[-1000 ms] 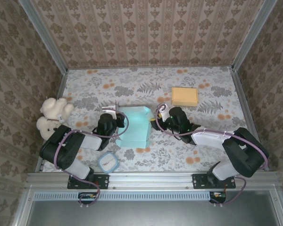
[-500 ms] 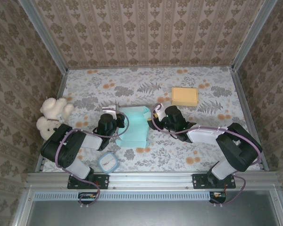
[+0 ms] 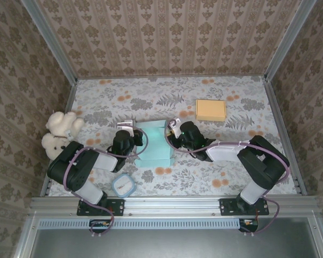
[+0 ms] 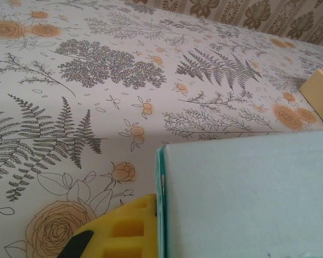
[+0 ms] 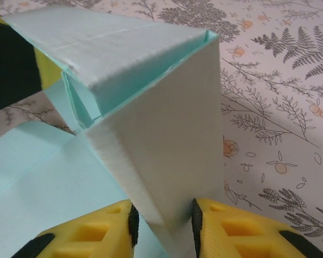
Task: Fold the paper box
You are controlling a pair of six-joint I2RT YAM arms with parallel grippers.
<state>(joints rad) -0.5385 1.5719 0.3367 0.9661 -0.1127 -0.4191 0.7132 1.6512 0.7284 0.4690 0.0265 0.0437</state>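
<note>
I see the blue-green paper box [image 3: 153, 144] in the middle of the flowery table [image 3: 231, 172], right between my two arms. My left gripper [image 3: 134, 141] is squeezed almost all the way closed on the box's left wall. In the left wrist view one yellow finger [image 4: 124, 228] sits tight against that thin wall, and the other finger is hidden behind it. My right gripper [image 3: 173, 137] is at the box's right side. In the right wrist view it [image 5: 162, 220] has a finger on each side of a standing wall of the box [image 5: 167, 134], not pinching it yet. A flap leans over the top there. A white toy bear [image 3: 59, 133] sits at the left edge. A tan block [image 3: 210, 109] lies farther back on the right. A little square tub [image 3: 123, 185] sits near the left arm's base.
</note>
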